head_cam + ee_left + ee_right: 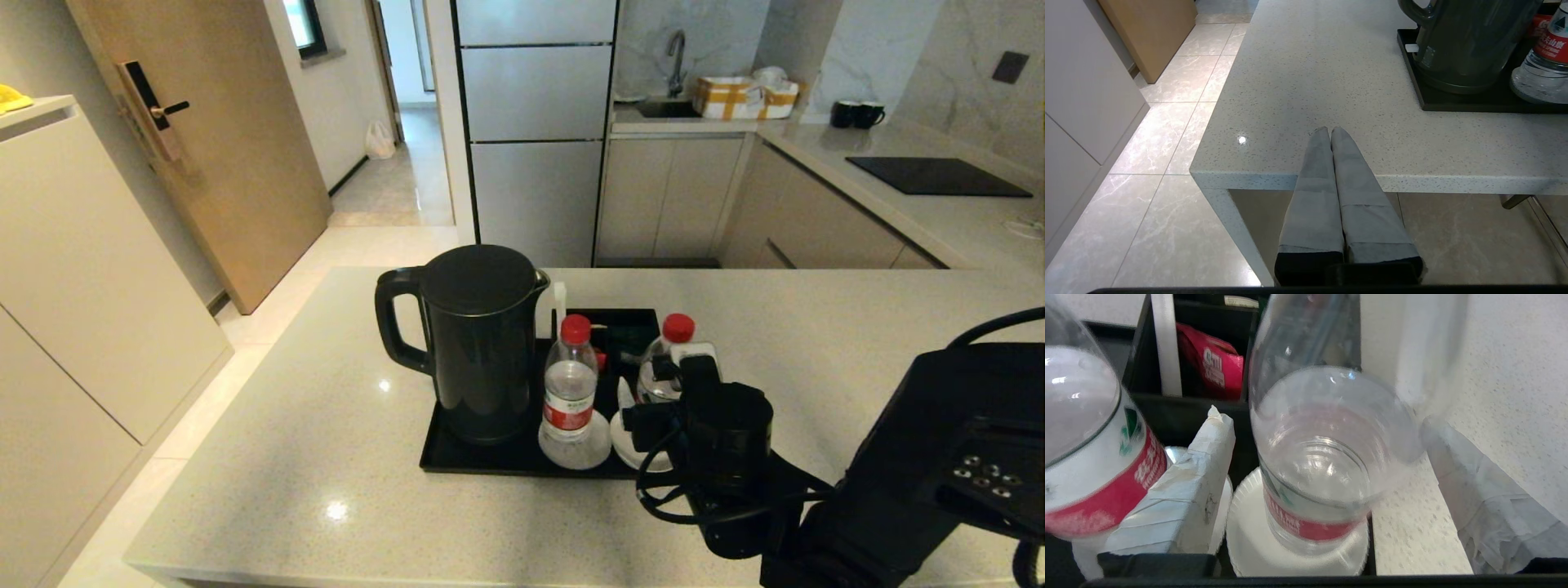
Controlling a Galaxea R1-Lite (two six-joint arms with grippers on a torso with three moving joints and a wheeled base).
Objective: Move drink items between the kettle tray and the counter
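Counter (pixel 326 392) scene: right gripper (pixel 1327 473), jaws spread around right bottle (pixel 665 363) on tray (pixel 490 461); clumsy withdrawal may topple it.

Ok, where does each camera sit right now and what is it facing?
Head view: high, looking forward and down at the pale speckled stone counter and black low-rimmed tray; right arm shows.
Left wrist view: low beside the counter edge, facing across it; shut left gripper shows.
Right wrist view: behind the open right gripper, straddling a clear red-labelled water bottle on a round white coaster.
Shared: all three show the tray.
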